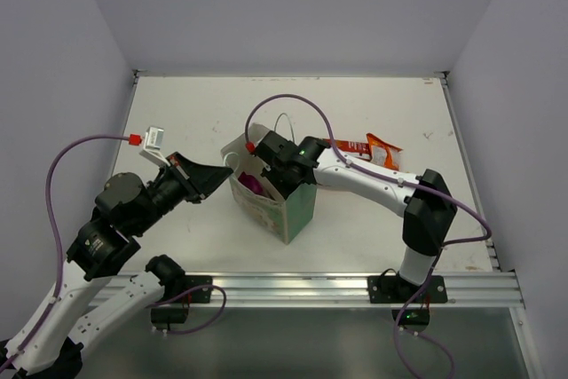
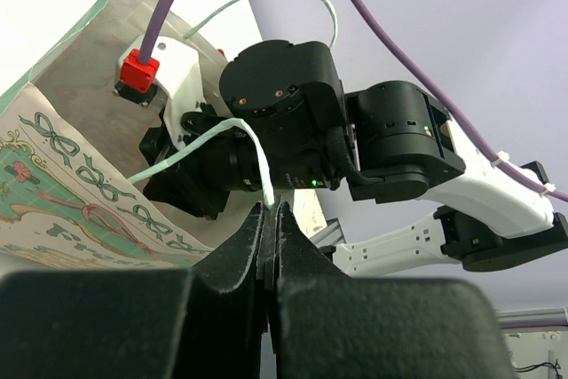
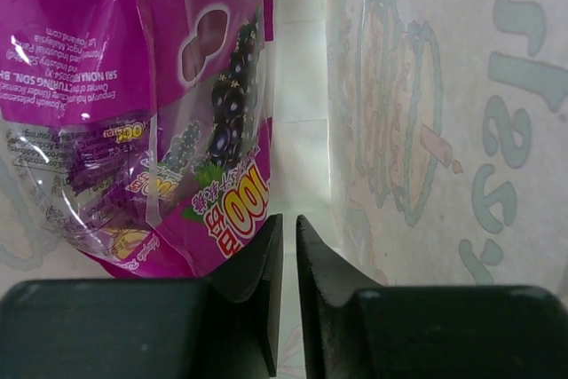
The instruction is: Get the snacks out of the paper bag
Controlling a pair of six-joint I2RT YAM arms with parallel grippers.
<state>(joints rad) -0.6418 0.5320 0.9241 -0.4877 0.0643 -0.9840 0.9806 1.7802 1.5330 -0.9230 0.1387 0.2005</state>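
A small paper bag [image 1: 297, 210] with mint-green sides stands upright mid-counter [image 1: 177, 113]; the left tool [image 2: 269, 219] is pinched closed on its thin string handle [image 2: 222, 130], pulling the mouth open. The right tool [image 3: 288, 228] reaches down inside the bag, its jaws only a narrow slit apart with nothing between them. A magenta packet [image 3: 177, 113] printed with dark berries stands just to its left, and the bag's patterned inner wall is close on its right. A red-and-white packet [image 1: 353, 145] and an orange packet [image 1: 385, 152] already lie on the counter behind the right arm. The step in hand looks like grasping the magenta packet. To do it well, the jaws should open wider and shift left until they straddle the foil edge, then close on foil alone, well away from the paper wall. The lift should go straight up while the handle is held taut, or the bag may tip or rise with the packet.
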